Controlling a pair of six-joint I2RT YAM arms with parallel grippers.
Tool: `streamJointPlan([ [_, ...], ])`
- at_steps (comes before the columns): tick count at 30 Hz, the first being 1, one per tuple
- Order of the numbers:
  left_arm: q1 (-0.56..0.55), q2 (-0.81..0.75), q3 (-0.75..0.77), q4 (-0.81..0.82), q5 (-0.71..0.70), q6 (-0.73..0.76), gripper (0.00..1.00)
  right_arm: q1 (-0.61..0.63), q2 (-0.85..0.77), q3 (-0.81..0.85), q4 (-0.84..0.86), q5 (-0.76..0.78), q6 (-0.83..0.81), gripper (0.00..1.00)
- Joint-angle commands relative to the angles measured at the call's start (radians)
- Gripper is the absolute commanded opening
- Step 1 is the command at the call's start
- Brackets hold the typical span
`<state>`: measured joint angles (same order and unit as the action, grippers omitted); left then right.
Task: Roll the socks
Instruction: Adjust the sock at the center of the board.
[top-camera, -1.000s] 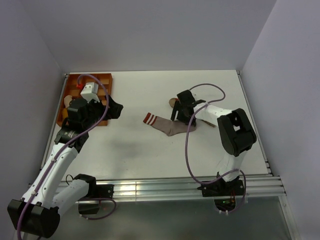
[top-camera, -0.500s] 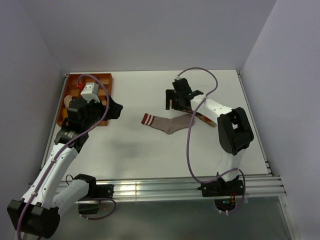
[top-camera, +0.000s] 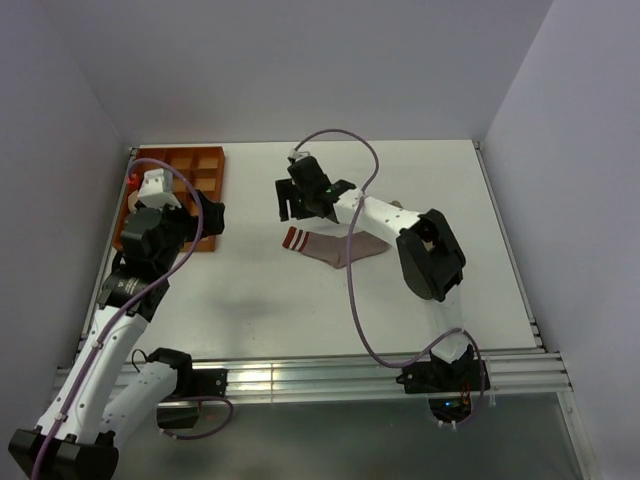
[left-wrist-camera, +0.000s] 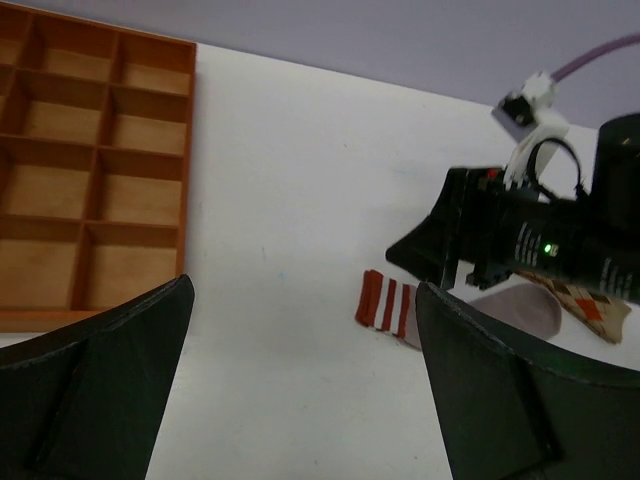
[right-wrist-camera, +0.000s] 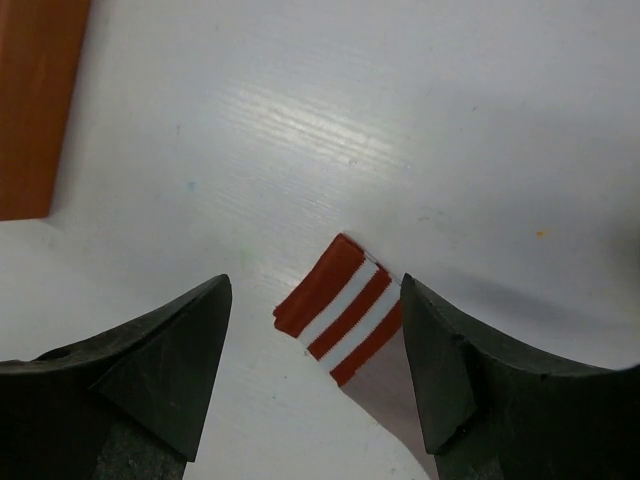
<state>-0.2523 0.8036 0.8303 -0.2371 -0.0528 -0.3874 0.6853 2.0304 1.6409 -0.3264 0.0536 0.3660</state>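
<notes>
The grey-brown sock (top-camera: 335, 247) lies flat mid-table, its red-and-white striped cuff (top-camera: 295, 238) pointing left. My right gripper (top-camera: 292, 212) hovers open just above that cuff; in the right wrist view the cuff (right-wrist-camera: 340, 310) shows between the two dark fingers (right-wrist-camera: 170, 370), untouched. The tan argyle sock (left-wrist-camera: 592, 305) peeks out behind the right arm and is mostly hidden in the top view. My left gripper (top-camera: 213, 217) stands open and holds nothing, by the tray's right edge, well left of the socks; the cuff (left-wrist-camera: 385, 303) appears ahead of it.
An orange wooden tray (top-camera: 180, 165) with several compartments sits at the table's back left, also seen in the left wrist view (left-wrist-camera: 90, 170). The right arm's purple cable (top-camera: 355, 290) loops over the table. Walls enclose the table on three sides.
My right gripper swung left from the toe end of the socks to above the striped cuff. The left arm pulled back a little toward the tray.
</notes>
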Motion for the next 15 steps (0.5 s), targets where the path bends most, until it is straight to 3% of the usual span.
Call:
streamJointPlan([
  [1,-0.002,-0.049,-0.017,0.024,-0.146,-0.018,1.0,0.023,0.036,0.039,-0.008,-0.005,0.048,0.75],
  [15,0.005,-0.08,-0.034,0.035,-0.142,-0.027,0.99,0.106,0.151,0.053,-0.078,-0.167,-0.062,0.75],
])
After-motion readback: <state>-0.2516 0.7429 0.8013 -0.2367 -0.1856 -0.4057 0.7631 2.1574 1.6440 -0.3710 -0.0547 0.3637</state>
